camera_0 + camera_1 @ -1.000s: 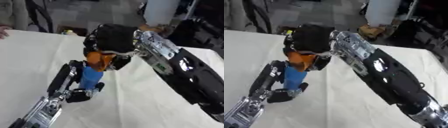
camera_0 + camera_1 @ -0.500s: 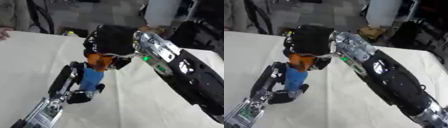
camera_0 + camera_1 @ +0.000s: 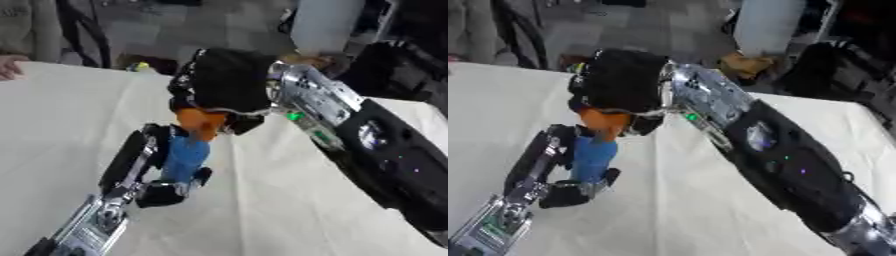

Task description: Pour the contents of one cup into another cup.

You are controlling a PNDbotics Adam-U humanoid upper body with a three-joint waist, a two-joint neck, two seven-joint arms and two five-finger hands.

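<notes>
No brand, label or readable writing shows on either cup or on the arms. Above the cream-white cloth-covered table [image 3: 52, 130], whose surface looks soft and faintly creased, a tall, smooth blue cup [image 3: 185, 157] with straight sides is held upright near the middle. The robot's left hand [image 3: 153, 175], black with silver joints, comes up from the lower left and has its fingers and thumb curled round this blue cup, the fingers along its left side and the thumb low on its right. Directly above it, a smooth orange cup [image 3: 201, 124] is tipped over so that its lower end meets the top of the blue cup; whether the two touch cannot be told. The right hand [image 3: 223, 82], a bulky black shape, is closed over the orange cup from above, and only the lower part of that cup shows beneath it. The right forearm behind it is glossy silver metal near the wrist, where a small green light [image 3: 295, 116] glows, and turns to shiny black casing farther toward the lower right.
</notes>
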